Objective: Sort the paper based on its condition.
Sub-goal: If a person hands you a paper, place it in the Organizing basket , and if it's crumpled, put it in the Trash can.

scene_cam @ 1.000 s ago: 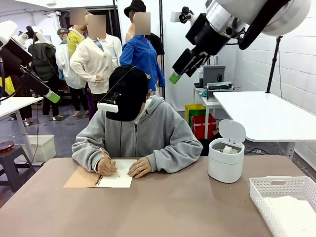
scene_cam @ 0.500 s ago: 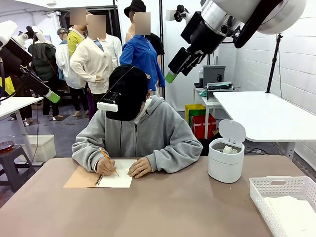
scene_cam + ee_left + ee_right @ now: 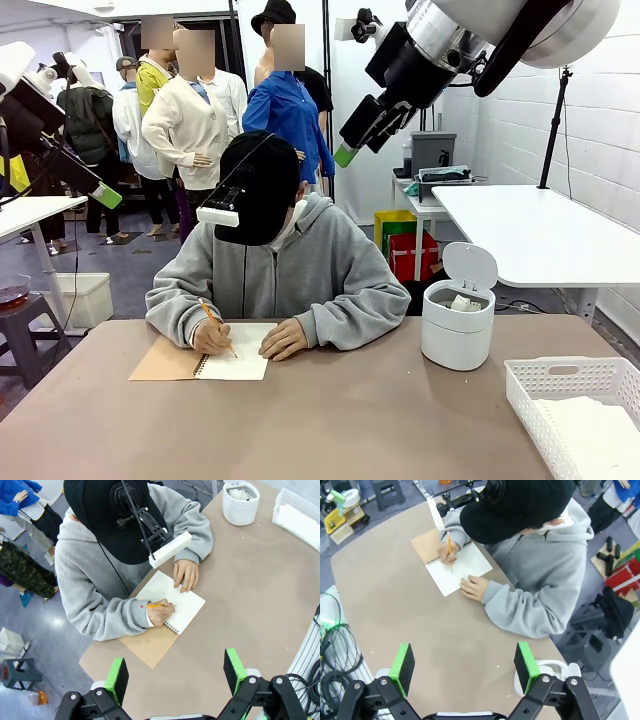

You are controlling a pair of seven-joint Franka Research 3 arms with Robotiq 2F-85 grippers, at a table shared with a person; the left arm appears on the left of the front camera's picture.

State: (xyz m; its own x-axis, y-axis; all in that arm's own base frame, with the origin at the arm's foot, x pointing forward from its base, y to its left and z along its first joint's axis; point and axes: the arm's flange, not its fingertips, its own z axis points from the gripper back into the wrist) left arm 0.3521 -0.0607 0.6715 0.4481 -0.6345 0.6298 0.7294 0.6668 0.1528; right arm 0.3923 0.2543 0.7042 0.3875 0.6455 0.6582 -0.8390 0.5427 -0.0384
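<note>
In the front view, a spiral notebook is seen open on the brown table, and it serves as the landmark. A person in a grey hoodie is bent over it, a pencil held in one hand and the other hand laid flat on the page. To the right of the notebook a small white bin with its lid raised is placed, crumpled paper being visible inside. Farther right of the notebook, at the table's edge, a white basket is set, with flat sheets lying in it. High above the notebook the right gripper is held; the left gripper is raised off to the left.

In the left wrist view, the left gripper is seen with its jaws spread wide and nothing between them, high above the notebook.

In the right wrist view, the right gripper is likewise spread wide and empty, above the table near the notebook.
</note>
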